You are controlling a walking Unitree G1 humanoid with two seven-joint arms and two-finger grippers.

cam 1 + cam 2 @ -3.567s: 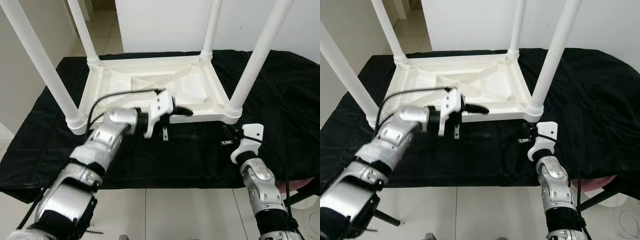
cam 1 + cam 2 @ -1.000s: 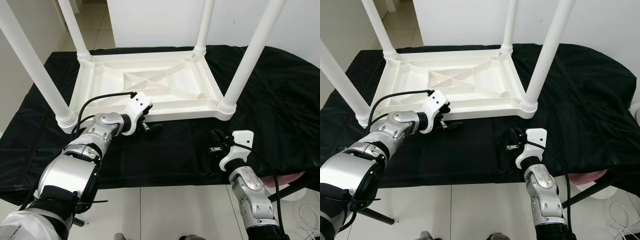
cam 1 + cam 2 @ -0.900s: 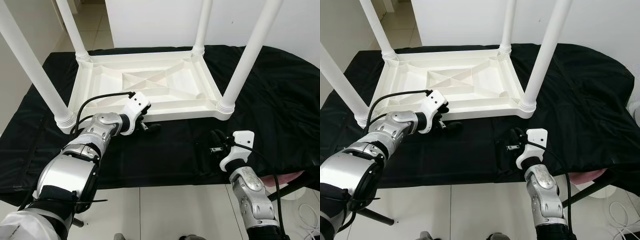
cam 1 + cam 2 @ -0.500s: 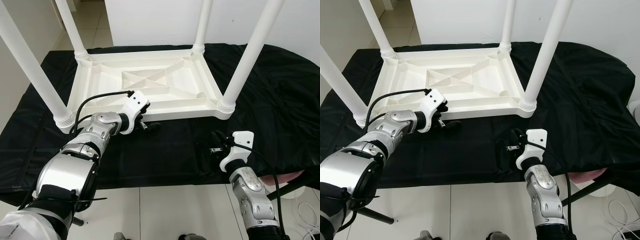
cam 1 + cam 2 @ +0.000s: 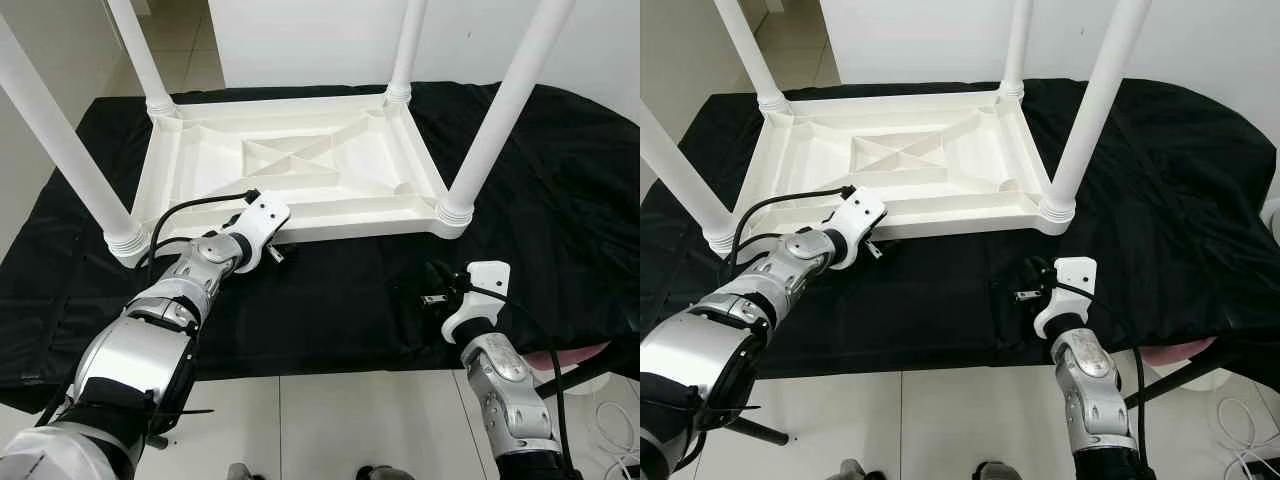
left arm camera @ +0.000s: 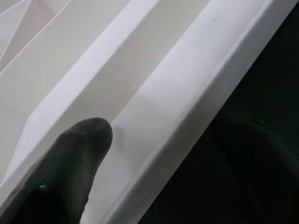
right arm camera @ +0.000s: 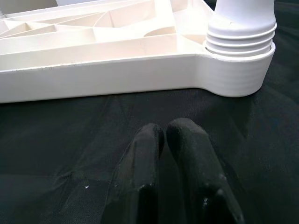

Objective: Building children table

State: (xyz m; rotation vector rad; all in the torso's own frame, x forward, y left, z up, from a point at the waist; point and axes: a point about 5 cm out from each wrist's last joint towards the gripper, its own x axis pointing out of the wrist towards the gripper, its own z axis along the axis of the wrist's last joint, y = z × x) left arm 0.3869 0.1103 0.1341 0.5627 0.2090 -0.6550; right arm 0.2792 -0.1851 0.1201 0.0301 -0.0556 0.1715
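Left eye view: white plastic children's table [image 5: 290,165] lies upside down on the black cloth-covered bench [image 5: 560,200], four round white legs pointing up. Left pincer [image 5: 278,250] sits at the near rim of the upturned tabletop, just ahead of its white wrist housing; the table's near-left leg [image 5: 60,140] rises further to its left. Left wrist view: one black finger [image 6: 65,172] lies over the inside of the white rim, the other, blurred, is on the outer side over the black cloth, so the fingers stand apart astride the rim wall; contact with the plastic cannot be judged.

Right pincer [image 7: 172,135] rests low over the black cloth, well apart from the left one. Right wrist view: its two black fingers are pressed together with nothing between them. Directly ahead of the fingertips runs the table's near rim, and ahead to one side stands the ribbed white collar of the near-right leg [image 7: 240,44].
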